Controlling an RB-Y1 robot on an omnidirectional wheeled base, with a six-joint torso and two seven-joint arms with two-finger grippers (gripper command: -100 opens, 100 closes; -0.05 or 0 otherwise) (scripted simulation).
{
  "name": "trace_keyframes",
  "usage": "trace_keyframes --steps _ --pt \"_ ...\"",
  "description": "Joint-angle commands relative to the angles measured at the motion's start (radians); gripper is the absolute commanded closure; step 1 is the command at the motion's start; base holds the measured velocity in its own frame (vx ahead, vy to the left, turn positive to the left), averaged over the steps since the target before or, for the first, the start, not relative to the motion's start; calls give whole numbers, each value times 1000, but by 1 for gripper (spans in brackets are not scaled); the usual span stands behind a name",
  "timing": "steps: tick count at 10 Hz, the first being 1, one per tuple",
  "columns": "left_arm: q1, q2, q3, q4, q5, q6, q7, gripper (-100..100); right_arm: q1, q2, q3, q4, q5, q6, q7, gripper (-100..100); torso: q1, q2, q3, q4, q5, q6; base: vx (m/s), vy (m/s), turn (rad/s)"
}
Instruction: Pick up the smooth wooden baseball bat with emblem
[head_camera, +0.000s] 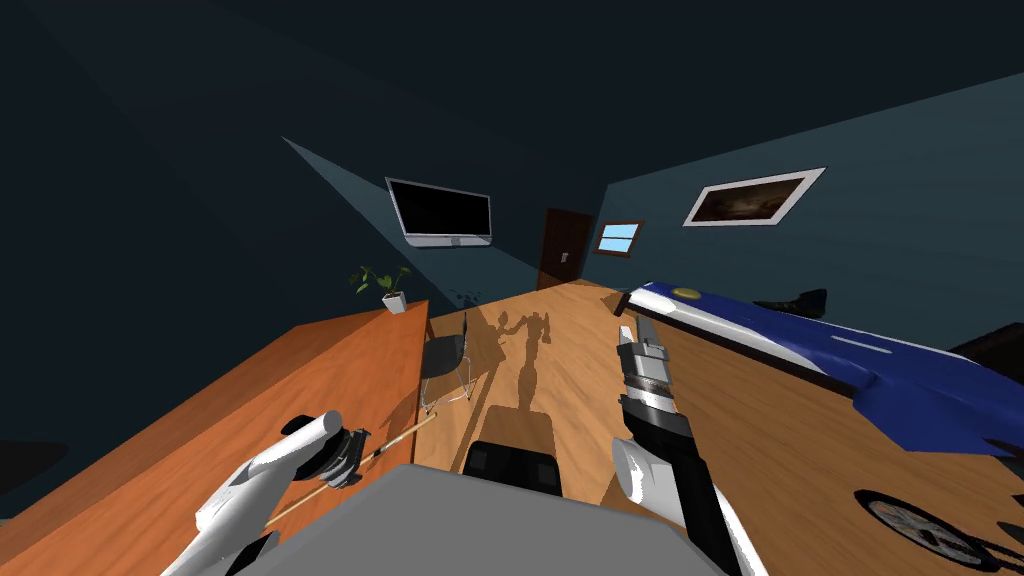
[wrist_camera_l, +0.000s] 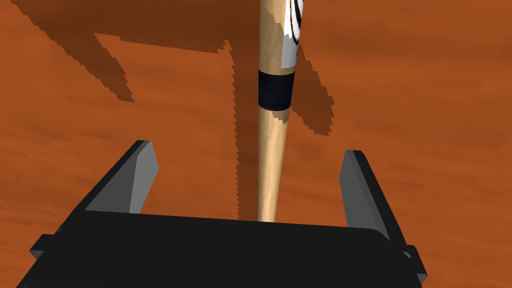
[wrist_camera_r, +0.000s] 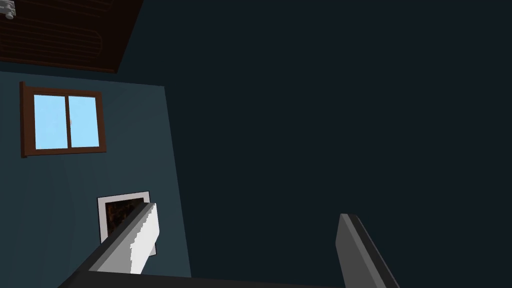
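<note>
Bat lies on the orange bench at the lower left of the head frame. It is a thin pale stick running from beside my left forearm up toward the bench's near corner.

The left end effector hangs over it with its fingers spread wide, one on each side of the slim tan shaft and neither touching it. Beyond the fingertips the shaft carries a black band. Past that it thickens, and a white and black emblem sits there. The shadow runs close along the wood, so the bat probably rests flat on the bench, though the contact itself is hard to make out.

I judge the bat stiff, fairly heavy and weighted toward the thick end. The smooth finish and round section could let it roll or slide between thin blades. A hold on the narrow part will fit the fingers, but the far end would want to droop. Closing nearer the band, square across the shaft, looks safer.

At centre frame a dark chair stands off the bench's end. Right of centre, the right end effector is raised over the floor, fingers apart and empty.
</note>
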Motion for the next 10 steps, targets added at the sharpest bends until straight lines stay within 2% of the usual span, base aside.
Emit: trace_keyframes --steps 1,2,3,4,5,6,7,8,9,10 --pt "6 -4 17 5 1 -4 -50 -100 0 0 0 0 0 0 0 0 0 0 0 0 0 0 119 -21 98" --pt "6 -4 17 5 1 -4 -59 -100 0 0 0 0 0 0 0 0 0 1 0 0 0 1 47 -16 -2" --pt "17 -11 49 16 3 -8 -102 -100 0 0 0 0 0 0 0 0 0 4 2 1 0 1 92 -31 162" --pt "17 -11 49 16 3 -8 -123 -100 0 0 0 0 0 0 0 0 0 3 2 1 0 0 98 -33 110" --pt "28 -18 82 27 4 -12 -156 -100 0 0 0 0 0 0 0 0 0 3 1 0 0 1 125 -33 148" --pt "28 -18 82 27 4 -12 -182 -100 0 0 0 0 0 0 0 0 -1 1 1 0 0 0 110 -36 76" --pt "39 -25 114 38 5 -16 -211 -100 0 0 0 0 0 0 0 0 -1 1 1 0 0 1 140 -43 142" --pt "39 -25 114 38 5 -16 -241 -100 0 0 0 0 0 0 0 0 -1 0 0 0 0 0 117 -34 109" --pt "39 -25 114 38 5 -16 -251 -100 0 0 0 0 0 0 0 0 0 1 0 0 0 1 50 -8 -1" --pt "49 -32 147 49 6 -20 -290 -100 0 0 0 0 0 0 0 0 1 4 2 1 0 1 107 -22 148"
